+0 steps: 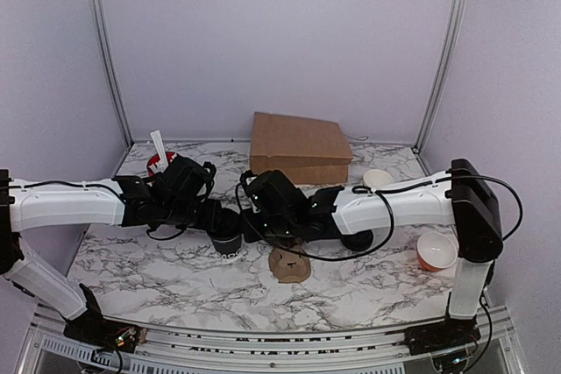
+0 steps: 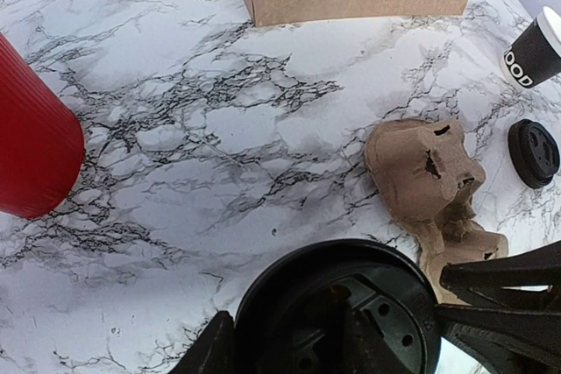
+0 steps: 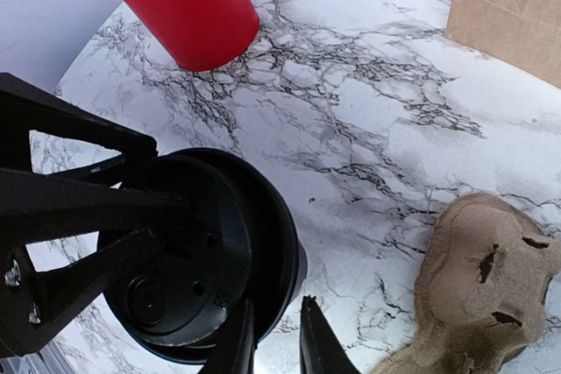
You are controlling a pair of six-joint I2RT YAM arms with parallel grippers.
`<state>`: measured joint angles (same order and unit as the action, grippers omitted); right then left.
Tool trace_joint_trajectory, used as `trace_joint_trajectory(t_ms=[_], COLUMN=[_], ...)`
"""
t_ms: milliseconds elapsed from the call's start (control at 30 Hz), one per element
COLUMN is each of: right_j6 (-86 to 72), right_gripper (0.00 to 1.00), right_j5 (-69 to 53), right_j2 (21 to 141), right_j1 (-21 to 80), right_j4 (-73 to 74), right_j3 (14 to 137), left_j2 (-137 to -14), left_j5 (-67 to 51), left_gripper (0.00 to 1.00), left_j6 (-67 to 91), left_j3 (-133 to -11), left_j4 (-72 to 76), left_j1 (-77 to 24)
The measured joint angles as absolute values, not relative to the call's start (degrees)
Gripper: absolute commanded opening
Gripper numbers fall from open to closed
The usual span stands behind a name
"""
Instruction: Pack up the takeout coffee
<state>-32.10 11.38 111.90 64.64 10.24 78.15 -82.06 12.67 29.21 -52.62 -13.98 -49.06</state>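
Observation:
The takeout coffee (image 1: 226, 241), a small black cup with a black lid, stands between my two grippers at mid table. In the left wrist view its lid (image 2: 346, 304) fills the bottom. My left gripper (image 2: 289, 339) is over it with jaws apart, one finger outside the left rim and one across the lid. In the right wrist view the cup (image 3: 206, 256) sits lower left. My right gripper (image 3: 272, 330) has narrowly parted jaws astride the lid's near rim, a sliver of table showing beside the outer finger. In the top view the left gripper (image 1: 213, 212) and right gripper (image 1: 263, 223) flank the cup.
A brown pulp cup carrier (image 1: 289, 264) lies just right of the cup. A brown paper bag (image 1: 298, 148) stands behind. A red cup (image 1: 160, 162) is far left. An open black cup with white rim (image 2: 533, 50) and a loose black lid (image 2: 533, 153) sit right. An orange bowl (image 1: 436, 251) is far right.

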Motion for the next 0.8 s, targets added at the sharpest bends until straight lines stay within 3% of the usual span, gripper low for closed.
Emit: trace_joint_trajectory(t_ms=[800], right_j6=[-36.5], right_gripper=[0.19], right_j5=[-10.0], right_j2=[104.1], right_j1=[57.4], right_j4=[6.8], right_j3=[70.8], left_j2=[-82.1], left_j5=[8.5], left_gripper=[0.41], left_j6=[28.9], left_j3=[-52.6], left_j4=[-12.9], left_j1=[-49.8])
